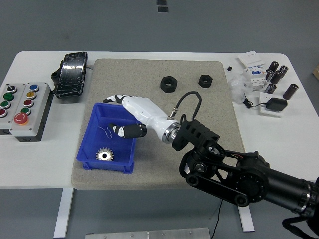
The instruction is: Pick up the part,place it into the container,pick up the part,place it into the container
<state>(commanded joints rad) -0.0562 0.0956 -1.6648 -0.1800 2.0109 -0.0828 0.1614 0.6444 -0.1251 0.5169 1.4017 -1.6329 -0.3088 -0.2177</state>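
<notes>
While my right hand (124, 107) hangs over the blue bin (130, 113), its fingers are spread and hold nothing. The bin stands on the grey mat (209, 119) on the bench (45, 164). A gear (104, 155) lies flat at its near end, axis upward. Two black nuts (168, 83) wait flat near the far edge of the mat; they have no long axis. I fear the forearm may catch the bin's rim and drag it when I withdraw.
</notes>
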